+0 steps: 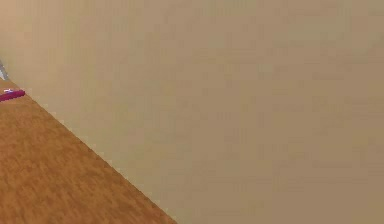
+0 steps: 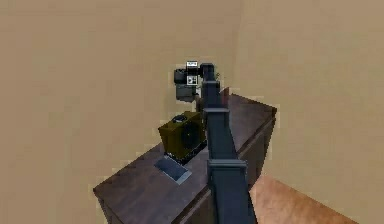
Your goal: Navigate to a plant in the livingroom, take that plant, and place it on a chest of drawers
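- Forward view, nearest: wooden floor [image 1: 50, 170] across the lower left corner.
- Beyond it, plain beige wall [image 1: 230, 100], its foot slanting from the left edge down to the bottom edge.
- Far along that foot, at the forward view's left edge: small magenta thing [image 1: 12, 93], too small to name.
- Arm side view, nearest: dark square arm [image 2: 224, 160] up from the bottom edge just right of the middle, reaching out over the chest's top.
- Under and left of the arm: dark wooden chest [image 2: 130, 195], set slantwise from the lower left up to the right, its far end in the corner of two tan walls [image 2: 80, 70]. Strip of plank flooring [image 2: 300, 205] off its front at the lower right.
- Toward the chest's near end, just left of the arm: small flat grey-blue thing [image 2: 177, 172] lying on the top.
- Farther along, about mid-top and close against the arm's left side: dark olive blocky thing [image 2: 180, 135] with yellowish edges, standing upright on the chest. Too much of a blob to call a plant.
- Farther still, above the olive thing: gripper [image 2: 185, 92] at the arm's end, white squares [image 2: 190, 68] at its top, wall behind it.
- Cannot tell the state of the grip, nor whether anything is held, nor whether the gripper touches the olive thing.
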Controlling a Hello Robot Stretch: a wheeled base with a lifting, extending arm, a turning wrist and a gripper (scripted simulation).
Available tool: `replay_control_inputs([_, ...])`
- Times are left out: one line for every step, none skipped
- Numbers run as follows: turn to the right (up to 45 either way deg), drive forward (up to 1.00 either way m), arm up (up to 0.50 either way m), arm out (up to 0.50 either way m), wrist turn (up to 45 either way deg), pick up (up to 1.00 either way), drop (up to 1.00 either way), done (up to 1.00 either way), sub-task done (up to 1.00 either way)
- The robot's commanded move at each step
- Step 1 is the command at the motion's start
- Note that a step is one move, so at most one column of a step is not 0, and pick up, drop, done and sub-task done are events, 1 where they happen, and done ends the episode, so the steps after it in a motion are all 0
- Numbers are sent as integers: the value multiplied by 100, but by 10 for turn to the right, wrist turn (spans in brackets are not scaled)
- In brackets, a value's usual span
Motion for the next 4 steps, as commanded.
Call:
replay_control_inputs([0,0,-32,0,0,0,0,0,0])
replay_control_inputs([0,0,0,0,0,0,100,0,0])
replay_control_inputs([0,0,10,0,0,0,0,0,0])
replay_control_inputs([0,0,0,-8,0,0,0,0,0])
